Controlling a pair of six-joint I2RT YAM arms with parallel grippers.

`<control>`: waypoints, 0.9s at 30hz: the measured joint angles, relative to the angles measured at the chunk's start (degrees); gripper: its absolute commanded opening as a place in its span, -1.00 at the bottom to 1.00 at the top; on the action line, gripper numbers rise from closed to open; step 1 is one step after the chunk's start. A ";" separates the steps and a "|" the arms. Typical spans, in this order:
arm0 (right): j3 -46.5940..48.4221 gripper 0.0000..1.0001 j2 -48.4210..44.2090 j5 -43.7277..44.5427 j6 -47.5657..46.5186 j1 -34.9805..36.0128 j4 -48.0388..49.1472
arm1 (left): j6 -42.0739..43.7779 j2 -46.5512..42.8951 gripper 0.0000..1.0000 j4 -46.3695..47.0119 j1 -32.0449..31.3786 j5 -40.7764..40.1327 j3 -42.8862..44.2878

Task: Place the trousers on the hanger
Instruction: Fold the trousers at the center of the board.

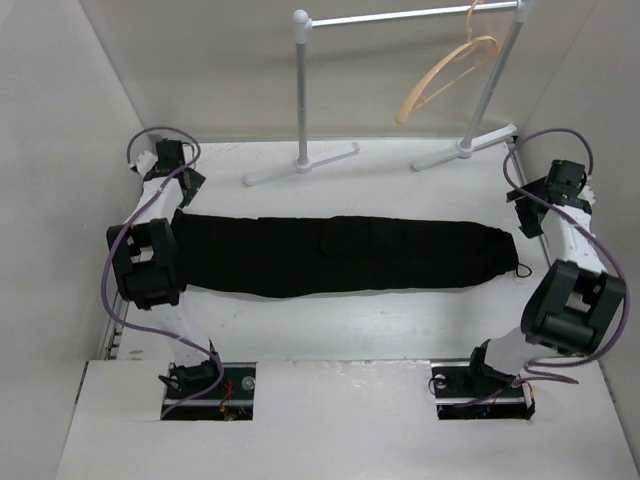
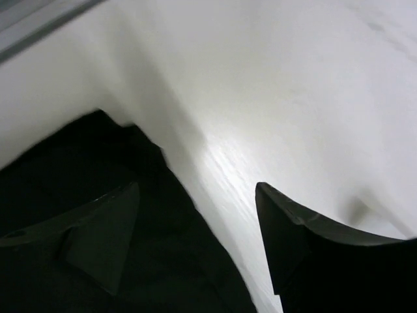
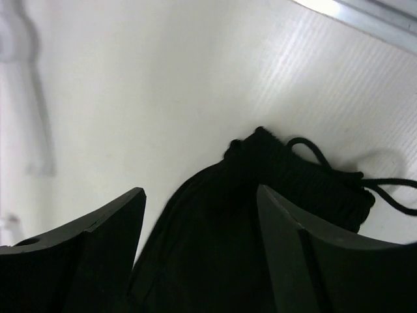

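**Trousers flat on the desk, both pairs of fingers open**

The trousers [image 1: 340, 255] lie stretched across the middle of the overhead frame on the white desk [image 1: 350, 325], with the drawstring end to the right. The hanger [image 1: 450, 68] hangs tilted from the metal rail [image 1: 400, 16] at the upper right, well apart from them. The left fingers [image 2: 104, 241] stand spread wide over the cloth's left end, holding nothing. The right fingers [image 3: 313, 261] are likewise wide apart over the waistband, gripping nothing.
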 measured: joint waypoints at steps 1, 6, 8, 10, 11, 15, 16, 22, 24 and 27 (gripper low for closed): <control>-0.24 0.54 -2.38 -0.09 0.13 0.00 0.15 | -0.20 -1.86 0.48 0.33 -1.60 -0.35 0.00; -10.62 0.57 -17.57 -0.50 2.08 -0.52 3.41 | -0.57 -11.21 0.51 3.52 -10.05 -1.90 -1.40; -17.55 0.61 -22.03 -0.63 2.89 -1.77 4.11 | -0.76 -15.21 0.50 5.40 -13.86 -2.34 -4.59; -23.87 0.62 -23.37 -0.96 3.23 -3.63 3.91 | -1.33 -18.60 0.50 6.86 -17.81 -2.58 -8.92; -26.16 0.62 -22.77 -1.16 3.34 -4.50 3.78 | -1.68 -20.06 0.50 7.37 -19.74 -2.58 -11.37; -30.49 0.62 -18.95 -1.81 3.61 -5.40 3.61 | -3.50 -23.45 0.50 7.87 -26.25 -1.55 -19.87; -30.53 0.62 -18.21 -2.12 3.80 -5.38 3.80 | -3.87 -24.11 0.50 7.82 -27.19 -1.07 -21.70; -29.99 0.51 -12.28 -2.64 7.08 -4.90 8.96 | -5.03 -31.10 0.49 7.43 -28.33 0.94 -29.07; -29.18 0.34 -10.38 -2.82 8.85 -4.35 11.69 | -5.03 -33.92 0.49 7.32 -27.76 1.46 -29.90; -28.33 -0.35 -7.63 -3.10 11.50 -2.54 14.23 | -5.01 -37.44 0.49 7.06 -25.97 2.05 -30.18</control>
